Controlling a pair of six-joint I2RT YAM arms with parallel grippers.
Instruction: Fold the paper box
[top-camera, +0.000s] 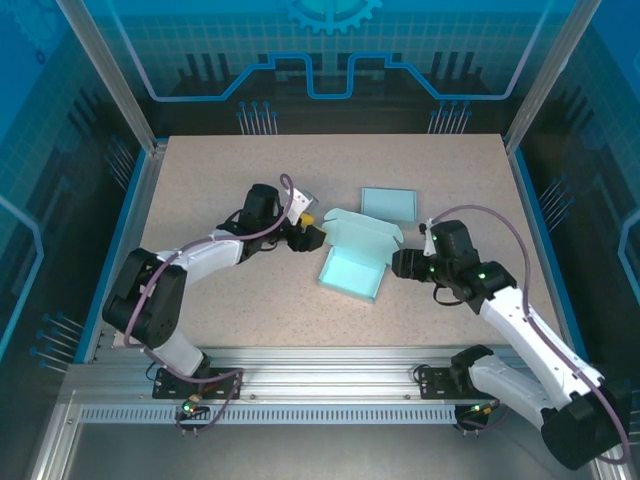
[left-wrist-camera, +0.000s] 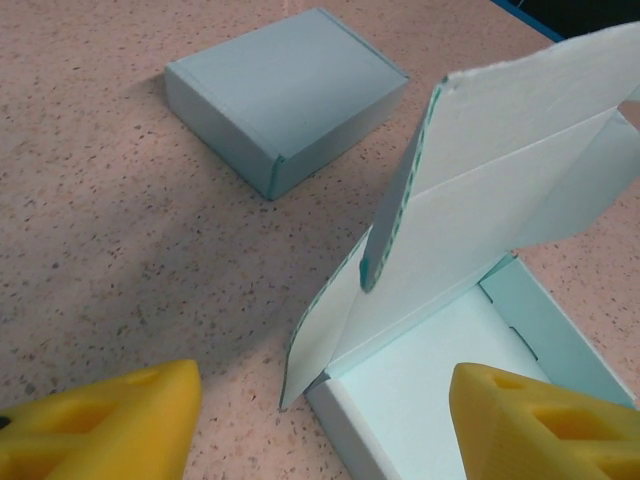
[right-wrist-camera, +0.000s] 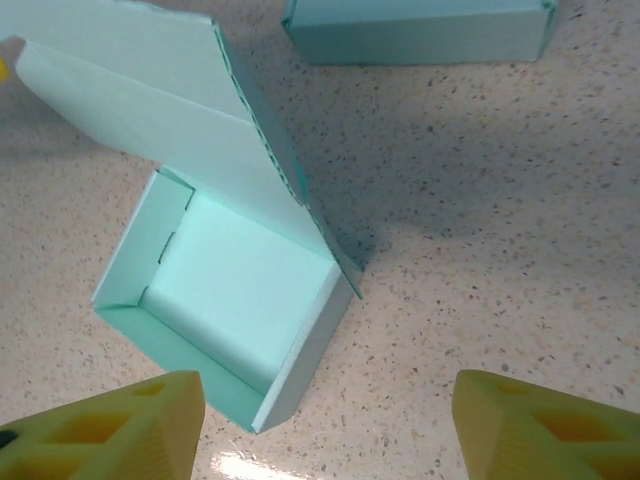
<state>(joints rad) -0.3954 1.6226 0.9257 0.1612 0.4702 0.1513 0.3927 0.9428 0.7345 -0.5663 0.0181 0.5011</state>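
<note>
**Open box sits between two spread claws**

Nearest the arm bases, the right claw (top-camera: 398, 264) hangs well above the tabletop (top-camera: 220, 170), at 3 o'clock from the box (top-camera: 350, 272) and just beside its right wall. Its jaws stand apart with nothing between them. In the right wrist view its yellow fingers (right-wrist-camera: 110, 430) sit at 7 and 5 o'clock, and the box's near corner lies on the tabletop between them, clear of both.

The box rests near the middle of the tabletop. Its tray (right-wrist-camera: 235, 290) faces up with all four walls standing. The lid (top-camera: 362, 232) rises from the far wall and tilts, not yet folded down, with a side flap (left-wrist-camera: 325, 320) hanging off its left end.

The left claw (top-camera: 312, 236) is at 10 o'clock from the box, next to the lid's left edge. Its jaws are also spread and hold nothing. In the left wrist view the flap and a tray corner lie between its fingers (left-wrist-camera: 100, 425).

Farthest, a closed box (top-camera: 388, 204) lies flat at 1 o'clock from the open one, near the lid but apart from it.
</note>
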